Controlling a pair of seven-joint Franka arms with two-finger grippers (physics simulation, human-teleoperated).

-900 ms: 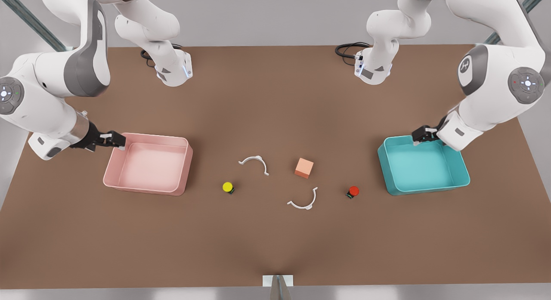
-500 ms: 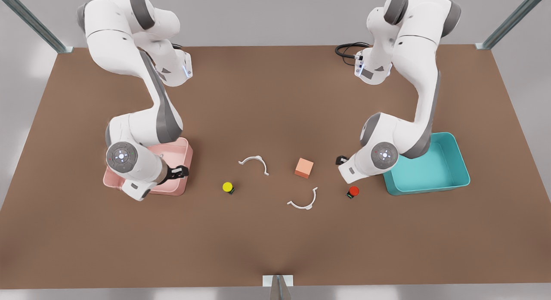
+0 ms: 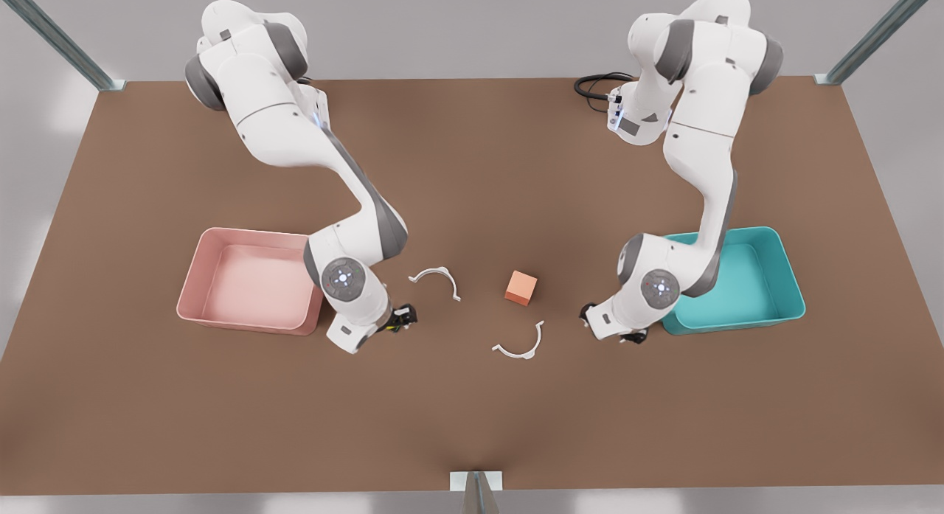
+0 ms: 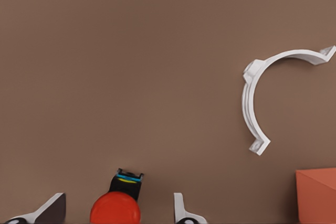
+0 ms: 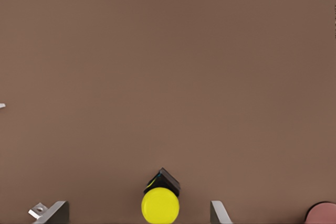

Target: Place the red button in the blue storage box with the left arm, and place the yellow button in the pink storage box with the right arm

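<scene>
The red button (image 4: 115, 209), red cap on a black body, sits on the brown table between the spread fingertips (image 4: 50, 208) of my left gripper (image 4: 115, 214), which is open. In the front view that gripper (image 3: 613, 331) hangs low beside the blue storage box (image 3: 737, 322) and covers the button. The yellow button (image 5: 160, 203) lies between the fingertips (image 5: 220, 212) of my right gripper (image 5: 136, 214), also open. Seen from the front, the right gripper (image 3: 398, 320) is just right of the pink storage box (image 3: 247, 324).
An orange cube (image 3: 521, 287) stands mid-table, also seen as the orange cube (image 4: 316, 195) near the left gripper. Two white curved clips lie between the arms: one clip (image 3: 436, 278) and another clip (image 3: 520, 346). A black cable (image 3: 594, 82) coils at the back.
Both arms swung inward from over their boxes and came down over the buttons: the right over the yellow one, the left over the red one. The buttons, cube and clips stayed put.
</scene>
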